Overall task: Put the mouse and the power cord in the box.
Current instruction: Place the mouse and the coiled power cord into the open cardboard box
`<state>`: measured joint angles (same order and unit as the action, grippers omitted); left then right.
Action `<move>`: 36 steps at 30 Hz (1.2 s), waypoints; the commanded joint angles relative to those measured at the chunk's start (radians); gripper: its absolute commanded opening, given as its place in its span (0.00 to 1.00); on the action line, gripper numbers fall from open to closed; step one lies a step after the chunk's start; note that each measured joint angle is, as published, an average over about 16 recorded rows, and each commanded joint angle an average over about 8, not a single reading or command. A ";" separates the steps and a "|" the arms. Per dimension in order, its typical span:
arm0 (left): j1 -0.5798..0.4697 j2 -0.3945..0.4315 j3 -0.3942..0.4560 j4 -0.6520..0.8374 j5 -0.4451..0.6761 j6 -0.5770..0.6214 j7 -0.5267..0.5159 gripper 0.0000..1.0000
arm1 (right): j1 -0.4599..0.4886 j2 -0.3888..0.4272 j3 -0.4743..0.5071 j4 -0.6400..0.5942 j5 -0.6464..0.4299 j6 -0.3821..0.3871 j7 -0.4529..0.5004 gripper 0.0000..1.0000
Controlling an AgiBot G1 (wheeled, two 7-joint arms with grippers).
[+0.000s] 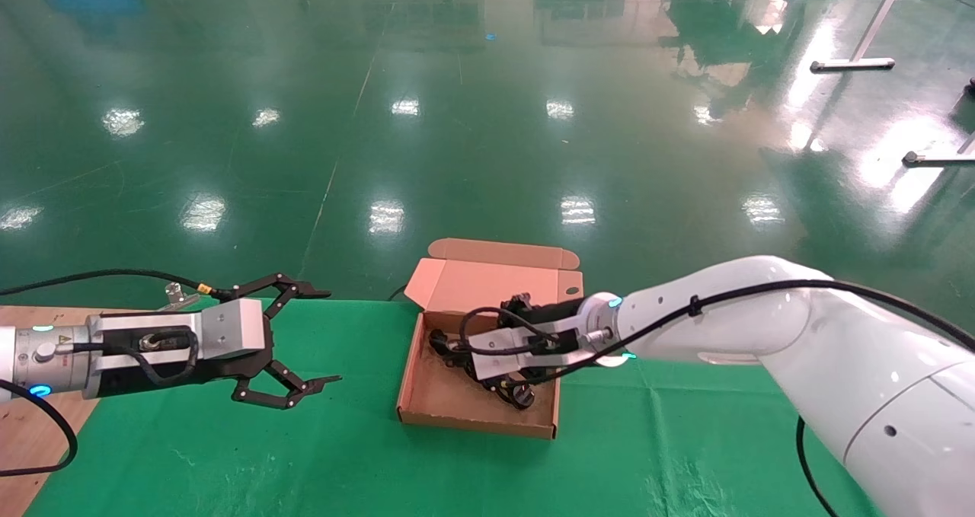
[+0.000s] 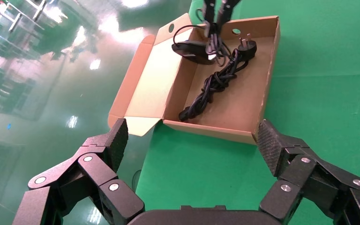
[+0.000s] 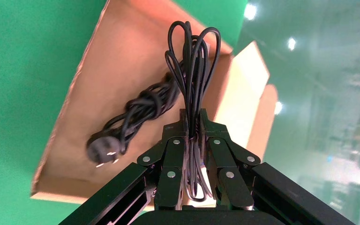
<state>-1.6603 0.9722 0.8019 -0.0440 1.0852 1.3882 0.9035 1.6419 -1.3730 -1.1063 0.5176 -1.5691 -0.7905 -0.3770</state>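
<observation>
The brown cardboard box (image 1: 472,423) lies open on the green cloth, its lid folded back on the far side. Inside it lies the power cord (image 2: 213,84), a knotted bundle with its plug (image 2: 246,49) near the box's right wall. My right gripper (image 3: 193,115) hangs over the box, shut on the looped thin cable (image 3: 192,61) of the mouse. The black mouse (image 2: 190,48) is at the box's back rim under that gripper (image 2: 215,26); I cannot tell whether it rests on the rim. My left gripper (image 1: 333,337) hovers open, left of the box, holding nothing.
The green cloth (image 1: 228,441) covers the table, with bare wood (image 1: 30,426) showing at its left end. Beyond the far table edge is shiny green floor, with metal stand feet (image 1: 853,64) at the far right. A small metal clip (image 1: 179,296) lies behind my left wrist.
</observation>
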 commanded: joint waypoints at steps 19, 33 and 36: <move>-0.004 0.002 0.000 0.013 0.000 0.005 0.007 1.00 | -0.010 0.001 -0.054 -0.003 0.035 0.028 0.037 1.00; 0.024 -0.015 -0.025 -0.050 -0.017 0.008 -0.047 1.00 | -0.023 0.029 -0.025 0.024 0.053 0.003 0.049 1.00; 0.052 -0.031 -0.049 -0.108 -0.033 0.013 -0.098 1.00 | -0.045 0.052 0.011 0.047 0.083 -0.026 0.070 1.00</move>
<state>-1.6061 0.9392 0.7509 -0.1567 1.0506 1.4016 0.8015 1.5919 -1.3098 -1.0880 0.5760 -1.4778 -0.8227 -0.3023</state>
